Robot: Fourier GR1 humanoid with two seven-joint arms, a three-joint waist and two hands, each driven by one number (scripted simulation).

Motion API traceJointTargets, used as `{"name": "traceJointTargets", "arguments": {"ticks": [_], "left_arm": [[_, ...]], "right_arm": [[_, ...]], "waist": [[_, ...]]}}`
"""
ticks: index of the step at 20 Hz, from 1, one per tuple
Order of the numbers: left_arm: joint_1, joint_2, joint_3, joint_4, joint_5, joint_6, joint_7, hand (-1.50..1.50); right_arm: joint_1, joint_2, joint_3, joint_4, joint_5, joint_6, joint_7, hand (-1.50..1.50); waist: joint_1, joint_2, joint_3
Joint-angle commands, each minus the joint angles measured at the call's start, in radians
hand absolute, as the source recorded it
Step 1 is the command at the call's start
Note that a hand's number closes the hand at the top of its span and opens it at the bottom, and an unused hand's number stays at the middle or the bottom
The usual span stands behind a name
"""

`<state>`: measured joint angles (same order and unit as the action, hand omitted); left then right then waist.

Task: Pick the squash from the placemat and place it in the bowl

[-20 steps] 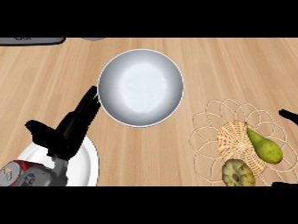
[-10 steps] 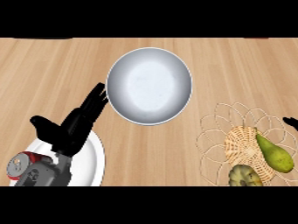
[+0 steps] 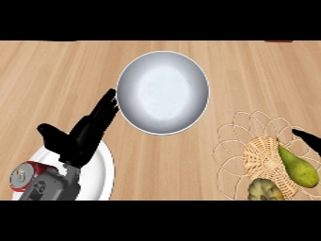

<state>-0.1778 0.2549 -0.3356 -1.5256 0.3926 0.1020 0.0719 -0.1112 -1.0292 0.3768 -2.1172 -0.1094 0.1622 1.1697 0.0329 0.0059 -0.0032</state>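
Head view shows me the squash lying on the woven placemat at near right, an artichoke-like lump beside it. My right hand is cut off; fingers unclear. The bowl sits centre-far. My left hand, fingers straight, hides part of a white plate.

Bare light wooden counter between round grey bowl and woven wicker placemat; greenish round artichoke-like item crowds yellow-green squash.
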Motion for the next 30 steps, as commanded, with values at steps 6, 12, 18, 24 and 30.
{"name": "traceJointTargets", "arguments": {"ticks": [6,12,18,24,30], "left_arm": [[-0.004,0.021,0.042,-0.023,0.021,-0.016,0.047,0.0],[0.0,-0.017,0.017,0.007,-0.023,-0.016,0.015,0.0],[0.011,-0.028,0.026,-0.027,-0.036,0.002,0.033,0.0],[0.035,-0.041,0.037,-0.014,-0.035,-0.018,0.012,0.0],[0.011,-0.046,0.063,0.008,-0.052,-0.018,0.025,0.0]], "right_arm": [[-0.112,-0.002,0.097,0.089,-0.096,0.081,0.255,-1.5],[-0.168,0.054,0.177,0.139,-0.077,0.068,0.26,-1.5],[-0.147,0.113,0.27,0.16,0.033,0.019,0.24,-1.5],[-0.135,0.158,0.305,0.213,0.112,-0.018,0.216,-1.5],[-0.108,0.17,0.299,0.226,0.146,0.001,0.183,-1.5]], "waist": [[-0.005,-0.002,0.001],[-0.014,-0.003,0.001],[-0.021,-0.006,0.002],[-0.027,-0.006,0.002],[-0.036,-0.007,0.002]]}}
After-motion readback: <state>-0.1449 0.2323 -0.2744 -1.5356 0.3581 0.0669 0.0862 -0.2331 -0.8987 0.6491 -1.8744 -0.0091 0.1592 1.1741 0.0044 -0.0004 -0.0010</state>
